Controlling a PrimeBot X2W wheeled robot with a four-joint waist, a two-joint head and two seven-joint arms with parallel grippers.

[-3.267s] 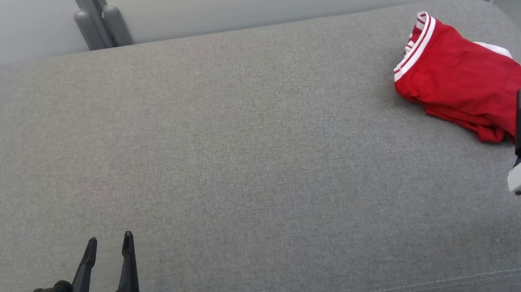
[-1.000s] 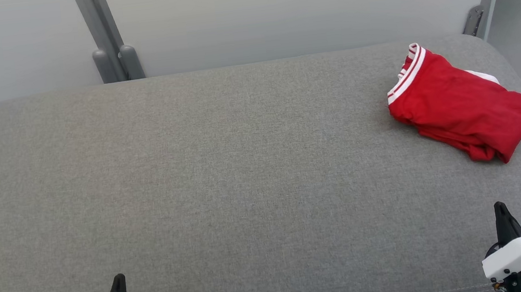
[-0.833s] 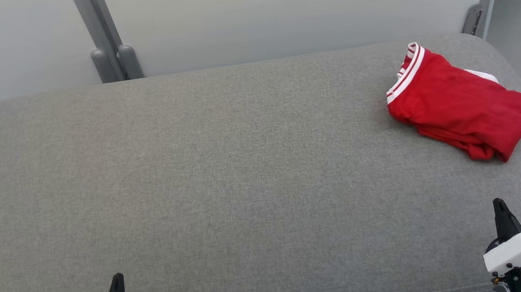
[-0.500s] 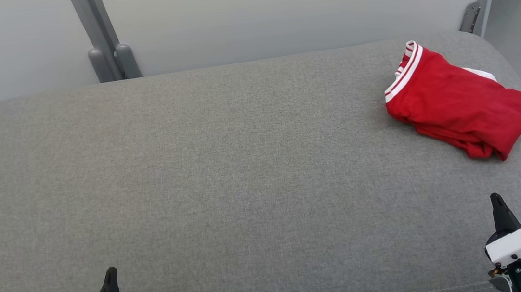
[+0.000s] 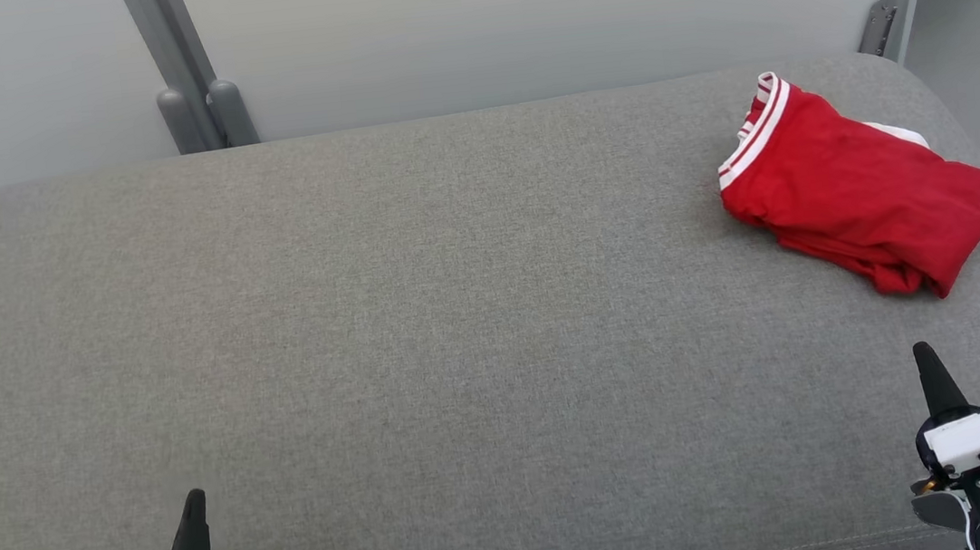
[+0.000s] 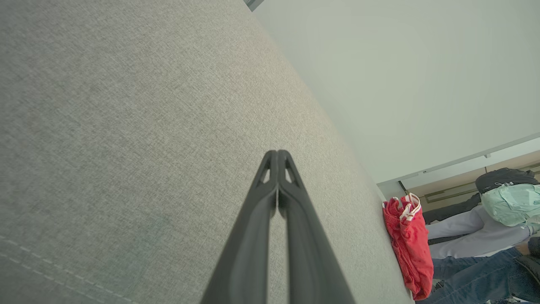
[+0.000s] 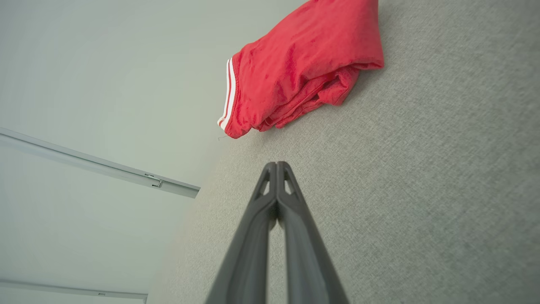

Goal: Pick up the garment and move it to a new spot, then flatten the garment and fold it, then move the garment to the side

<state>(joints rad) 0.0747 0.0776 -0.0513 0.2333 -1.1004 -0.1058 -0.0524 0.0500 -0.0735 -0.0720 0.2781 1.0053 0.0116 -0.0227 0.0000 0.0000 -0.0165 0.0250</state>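
The folded red garment (image 5: 859, 191) is lying at the cushion's (image 5: 422, 319) far right corner; the left end effector (image 6: 277, 153) and the right end effector (image 7: 276, 164) are hovering empty, fingers pressed together, near its front edge; the move-aside step is seemingly finishing; next, probably only parking the arms.

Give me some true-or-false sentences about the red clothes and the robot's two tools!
1. The red garment with a white-striped waistband lies near the far right corner of the grey fabric cushion. True.
2. The right tool is gripping the garment. False: it is shut on nothing and sits apart from the garment, nearer the robot.
3. The left tool is shut, its two dark fingers pressed together. True.
4. The garment is spread out flat. False: it lies folded over in a rumpled bundle.
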